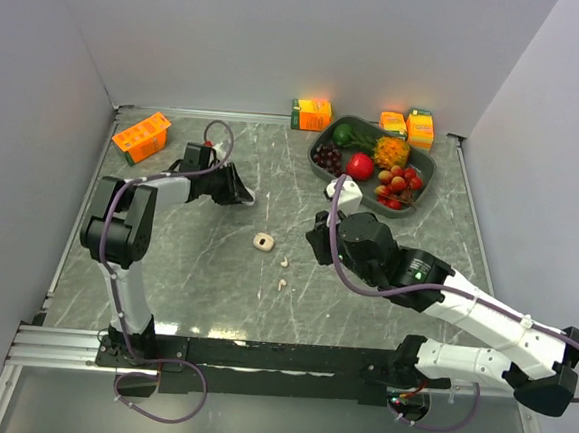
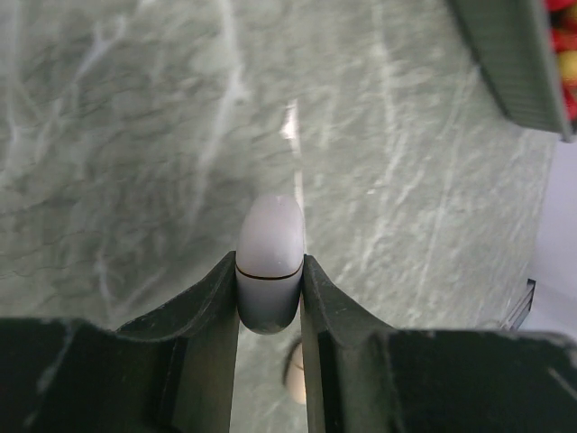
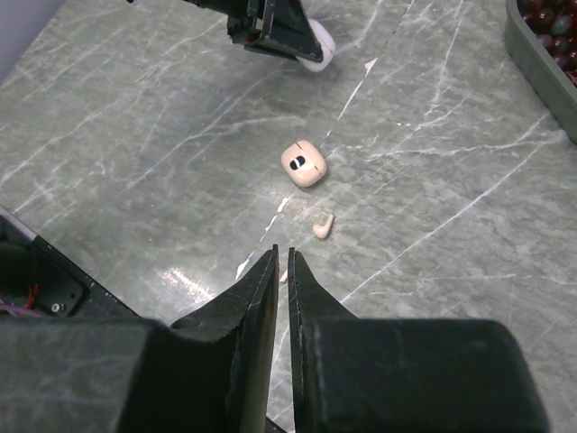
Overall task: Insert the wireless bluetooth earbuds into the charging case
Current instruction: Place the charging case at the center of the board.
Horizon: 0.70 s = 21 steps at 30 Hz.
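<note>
Closest to the arm bases I see a pale earbud (image 1: 280, 284) on the table (image 1: 186, 259), on the near side of the beige case (image 1: 262, 241) and slightly right of it. A second earbud (image 1: 285, 262) lies between that one and the case, apart from both. The beige case sits flat with two dark hollows showing on its upper face, and neither earbud is in it.

To the right of the beige case, the right gripper (image 3: 281, 254) has its jaws barely parted: a thin slit with nothing in it. Through its wrist camera, one beige earbud lies ahead of the tips, between them and the beige case. A small pale bit shows right at the edge of one tip, and I cannot tell whether it touches.

Beyond the beige case and a little left, the left gripper (image 2: 269, 263) is clamped on a white case (image 2: 269, 230). Its lid seam is closed and its rounded end pokes out past the fingertips.

Farthest off, right of the beige case, stands a grey tray (image 3: 541, 68) of fruit.
</note>
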Motion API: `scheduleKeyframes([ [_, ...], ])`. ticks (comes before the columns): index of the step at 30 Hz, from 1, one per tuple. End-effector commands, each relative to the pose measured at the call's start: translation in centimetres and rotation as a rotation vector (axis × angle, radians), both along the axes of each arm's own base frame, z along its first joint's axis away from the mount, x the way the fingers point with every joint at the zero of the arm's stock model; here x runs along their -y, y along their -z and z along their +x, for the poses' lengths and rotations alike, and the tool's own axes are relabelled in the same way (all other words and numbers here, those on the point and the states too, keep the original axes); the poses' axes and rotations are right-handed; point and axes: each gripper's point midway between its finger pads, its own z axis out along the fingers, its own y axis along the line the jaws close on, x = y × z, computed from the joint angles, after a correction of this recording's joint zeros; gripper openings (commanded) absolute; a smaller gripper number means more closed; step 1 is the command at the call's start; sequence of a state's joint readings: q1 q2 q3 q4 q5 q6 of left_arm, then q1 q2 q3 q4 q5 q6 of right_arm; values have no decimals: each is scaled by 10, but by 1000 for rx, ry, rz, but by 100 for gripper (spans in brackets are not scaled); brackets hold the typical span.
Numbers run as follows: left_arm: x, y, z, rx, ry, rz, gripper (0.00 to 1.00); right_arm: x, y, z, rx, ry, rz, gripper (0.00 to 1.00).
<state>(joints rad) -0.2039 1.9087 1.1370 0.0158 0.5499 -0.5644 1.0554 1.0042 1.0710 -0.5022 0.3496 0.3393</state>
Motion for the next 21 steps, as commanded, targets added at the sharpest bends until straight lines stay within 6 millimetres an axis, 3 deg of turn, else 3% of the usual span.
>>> scheduleKeyframes([
  [1, -7, 7, 9, -21, -2, 39, 2, -2, -7, 6, 22, -5, 19, 17],
  [4, -10, 13, 15, -33, -7, 57, 3, -3, -6, 8, 20, -8, 20, 17],
  [9, -17, 23, 16, -77, -31, 81, 16, 1, -2, 12, 11, 8, 17, 20],
  [21, -36, 47, -8, -172, -48, 135, 41, 16, -2, 16, 2, 45, 42, 28],
])
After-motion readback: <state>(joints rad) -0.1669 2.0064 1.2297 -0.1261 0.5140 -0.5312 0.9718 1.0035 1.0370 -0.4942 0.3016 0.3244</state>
